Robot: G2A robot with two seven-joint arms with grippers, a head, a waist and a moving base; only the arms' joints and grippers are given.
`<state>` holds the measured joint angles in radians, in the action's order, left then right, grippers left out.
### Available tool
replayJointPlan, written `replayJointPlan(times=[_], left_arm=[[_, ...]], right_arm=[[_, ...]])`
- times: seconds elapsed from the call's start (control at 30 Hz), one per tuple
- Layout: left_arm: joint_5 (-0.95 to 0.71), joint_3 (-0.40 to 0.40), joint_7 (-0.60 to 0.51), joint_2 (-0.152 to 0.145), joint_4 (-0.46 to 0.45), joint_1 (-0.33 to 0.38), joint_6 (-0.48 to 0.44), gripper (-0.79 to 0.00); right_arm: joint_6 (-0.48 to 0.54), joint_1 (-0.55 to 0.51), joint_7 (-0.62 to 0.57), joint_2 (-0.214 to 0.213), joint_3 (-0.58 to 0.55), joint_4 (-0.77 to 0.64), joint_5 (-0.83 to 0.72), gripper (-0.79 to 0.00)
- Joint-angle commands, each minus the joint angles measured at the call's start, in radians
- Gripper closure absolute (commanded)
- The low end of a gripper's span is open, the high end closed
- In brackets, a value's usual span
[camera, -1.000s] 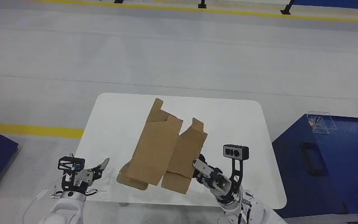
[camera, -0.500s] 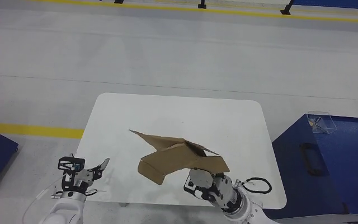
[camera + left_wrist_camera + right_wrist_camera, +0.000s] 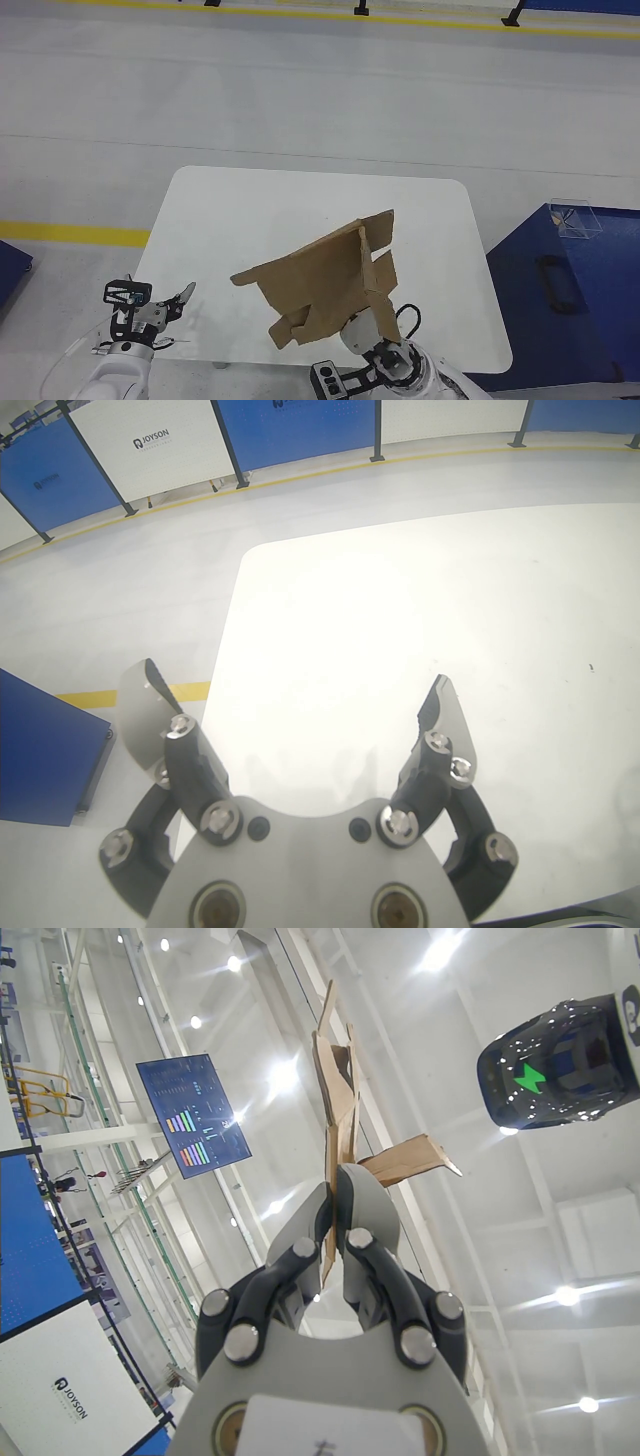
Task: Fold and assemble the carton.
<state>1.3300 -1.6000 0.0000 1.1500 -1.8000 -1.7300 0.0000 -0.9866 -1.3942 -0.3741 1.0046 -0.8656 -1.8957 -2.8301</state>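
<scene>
Carton: brown cardboard carton (image 3: 322,282), not yet assembled, its panels pressed nearly flat and its flaps loose.
Carton position: held up off the table (image 3: 250,205) and tilted, over the 5 o'clock part of the tabletop. In the top view its long edge runs from about 8 o'clock up to 2 o'clock.
Carton detail: in the right wrist view it appears edge-on. The layers are thin and close together, and one flap splays out sideways near the grip.
Right gripper: right gripper (image 3: 336,1190) has both fingers pinched tight on the carton's lower edge, with cardboard sandwiched between the pads. It sits at the carton's 5 o'clock corner, near the table's near edge.
Left gripper: left gripper (image 3: 295,687) has its fingers spread wide with nothing between them. It sits at the table's 8 o'clock edge, one finger over the floor and the other over the tabletop, well apart from the carton.
Table: white, with rounded corners.
Surroundings: blue cabinet (image 3: 575,295) at 3 o'clock beside the table, with a clear plastic box (image 3: 573,217) on its top. A yellow floor line (image 3: 70,234) lies at 9 o'clock.
</scene>
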Motion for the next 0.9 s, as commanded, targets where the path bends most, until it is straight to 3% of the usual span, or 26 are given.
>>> replayJointPlan(times=[0.0,0.13,0.27,0.37,0.43,0.67,0.87], left_arm=[[0.0,0.0,0.0,0.0,0.0,0.0,0.0,-0.785],[0.0,0.0,0.0,0.0,0.0,0.0,0.0,-0.785],[0.0,0.0,0.0,0.0,0.0,0.0,0.0,-0.785],[0.0,0.0,0.0,0.0,0.0,0.0,0.0,-0.785],[0.0,0.0,0.0,0.0,0.0,0.0,0.0,-0.785],[0.0,0.0,0.0,0.0,0.0,0.0,0.0,-0.785],[0.0,0.0,0.0,0.0,0.0,0.0,0.0,-0.785]], right_arm=[[0.068,-0.002,-0.016,0.003,-0.044,-0.009,0.091,0.0],[0.34,-0.058,-0.182,0.015,-0.145,-0.074,0.468,0.0],[0.7,-0.117,-0.375,0.019,-0.236,-0.105,0.912,0.0],[0.99,-0.164,-0.444,0.021,-0.292,-0.092,1.194,0.0],[1.115,-0.185,-0.457,0.022,-0.316,-0.075,1.324,0.0],[1.311,-0.186,-0.443,0.026,-0.356,0.059,1.658,0.0],[1.45,-0.123,-0.373,0.049,-0.268,0.207,1.943,0.0]])
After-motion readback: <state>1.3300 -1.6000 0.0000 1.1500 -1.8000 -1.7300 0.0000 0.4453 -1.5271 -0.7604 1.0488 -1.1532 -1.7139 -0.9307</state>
